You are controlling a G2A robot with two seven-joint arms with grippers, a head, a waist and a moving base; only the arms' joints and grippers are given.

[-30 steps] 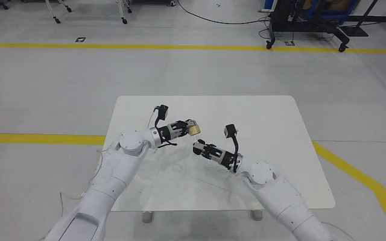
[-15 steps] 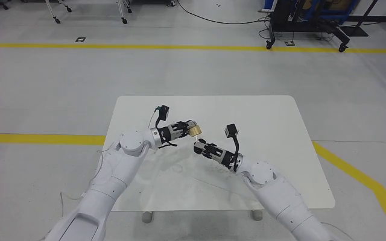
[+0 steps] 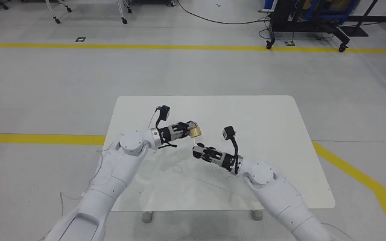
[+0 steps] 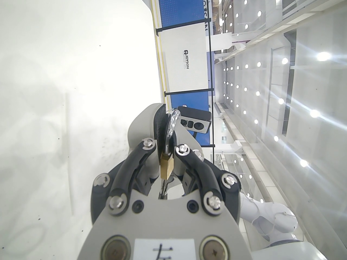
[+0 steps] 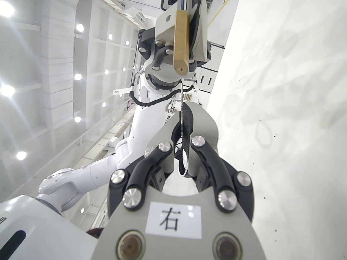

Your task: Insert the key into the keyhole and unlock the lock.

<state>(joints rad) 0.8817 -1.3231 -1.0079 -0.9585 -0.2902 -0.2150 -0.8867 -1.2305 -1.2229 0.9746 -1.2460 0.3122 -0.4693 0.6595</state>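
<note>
While the left gripper [image 3: 190, 128] is clamping the lock [image 5: 181, 41], the right gripper [image 3: 196, 149] is pinching the key [image 5: 180, 104] on its near side.

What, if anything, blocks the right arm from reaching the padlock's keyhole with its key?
Nothing visible, so likely yes. The left tool holds the brass padlock above the table, its keyhole facing the right tool, which grips the key. Open air lies between them.

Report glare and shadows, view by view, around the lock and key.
Top view: even light, faint arm shadows on the table, padlock plain. Left wrist view: ceiling lamps flare in streaks; table glares white. Right wrist view: lamp flare too, yet padlock and key are glare-free.
</note>
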